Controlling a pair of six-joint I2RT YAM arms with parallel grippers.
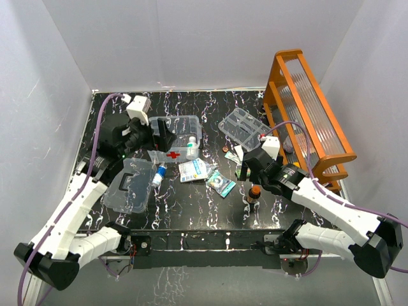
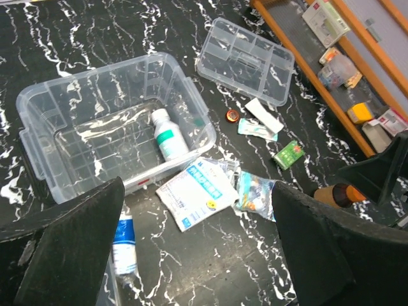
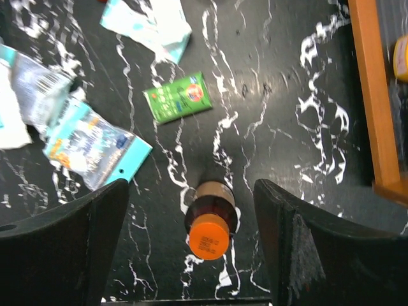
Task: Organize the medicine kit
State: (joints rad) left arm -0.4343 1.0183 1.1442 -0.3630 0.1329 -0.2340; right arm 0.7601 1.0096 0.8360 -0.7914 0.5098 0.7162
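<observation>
You see the left end effector (image 2: 196, 190) open and empty near the clear box (image 2: 38, 108) on the table (image 2: 70, 35). Its finger (image 2: 70, 248) hides part of a small bottle (image 2: 125, 245). The right end effector (image 3: 191, 191) stands open astride the orange-capped bottle (image 3: 209, 224), clear of it.

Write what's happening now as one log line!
left pincer: open near box | right pincer: open over brown bottle | box: white bottle inside

Clear plastic box (image 2: 83, 95), glossy marble-look table (image 2: 95, 32)
</observation>
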